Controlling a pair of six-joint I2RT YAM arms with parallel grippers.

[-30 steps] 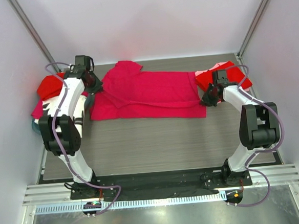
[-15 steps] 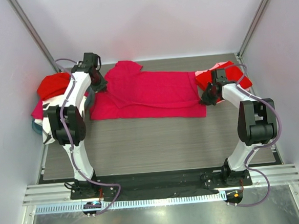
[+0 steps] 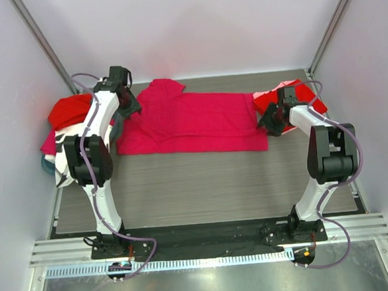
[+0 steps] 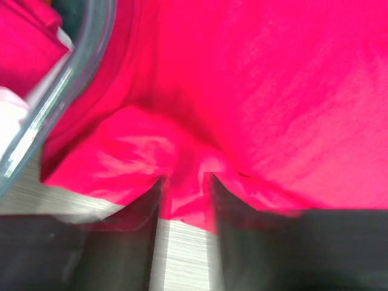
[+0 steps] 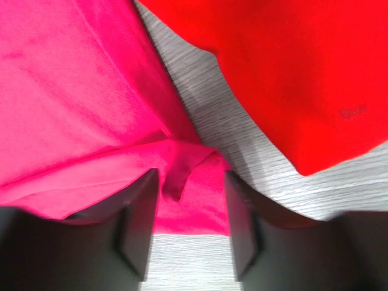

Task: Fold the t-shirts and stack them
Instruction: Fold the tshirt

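Observation:
A crimson-pink t-shirt (image 3: 192, 122) lies folded lengthwise across the back of the table. My left gripper (image 3: 129, 114) stands at its left end. In the left wrist view the jaws of this gripper (image 4: 185, 182) are parted, with a bunched edge of the shirt (image 4: 273, 91) loose between the fingertips. At the shirt's right end is my right gripper (image 3: 267, 122). The right wrist view shows this gripper (image 5: 191, 182) open wider, over a small raised fold of the shirt (image 5: 73, 91). A folded red t-shirt (image 3: 298, 95) (image 5: 291, 73) lies just beyond it.
A heap of red and white clothes fills the teal round basket (image 3: 45, 164) at the far left; its rim (image 4: 73, 73) passes close to my left fingers. Metal frame posts rise at both back corners. Grey table (image 3: 203, 185) lies in front of the shirt.
Both grippers were shut on the shirt's ends and now stand with jaws parted, the cloth slack between them. The left arm has moved only a little.

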